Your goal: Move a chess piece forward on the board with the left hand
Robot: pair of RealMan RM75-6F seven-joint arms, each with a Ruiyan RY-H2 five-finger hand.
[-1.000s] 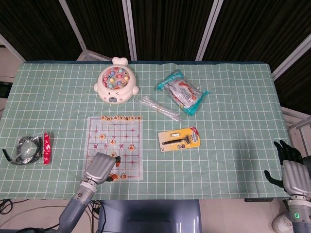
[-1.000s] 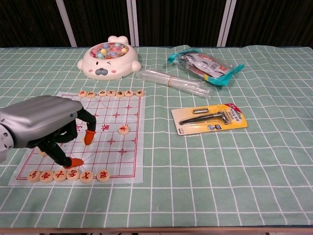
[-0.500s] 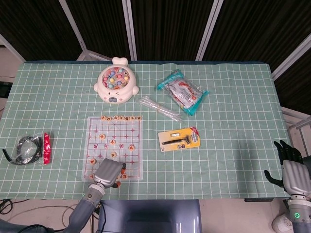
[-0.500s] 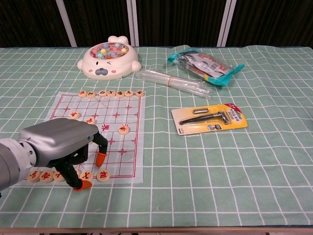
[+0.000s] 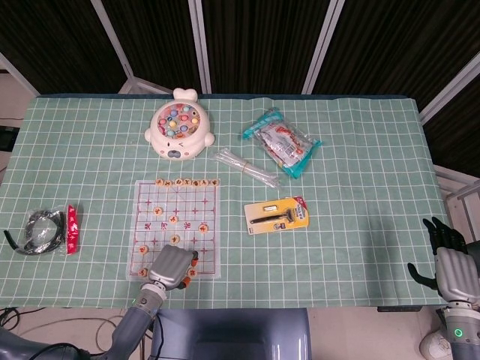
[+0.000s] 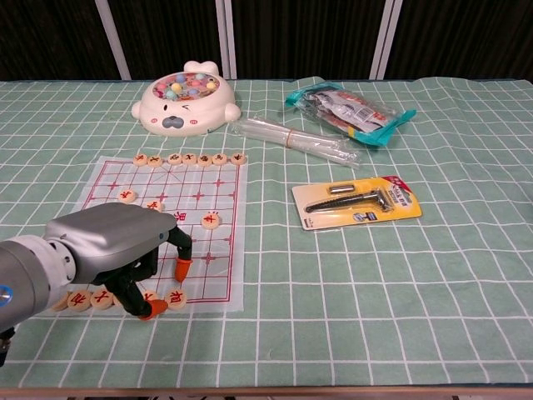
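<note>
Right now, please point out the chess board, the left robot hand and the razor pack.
chess board (image 6: 218, 179), chest view, bare far right part.
left robot hand (image 6: 117, 246), chest view, back of hand.
razor pack (image 6: 356, 202), chest view, card middle.

Silver-grey metallic shell over the back of the left hand (image 6: 125, 250), black fingers tipped with orange pads (image 6: 178, 271), smooth grey cylindrical forearm behind. Same silver casing and black fingers on the right hand (image 5: 448, 264), green indicator light on its wrist.
</note>
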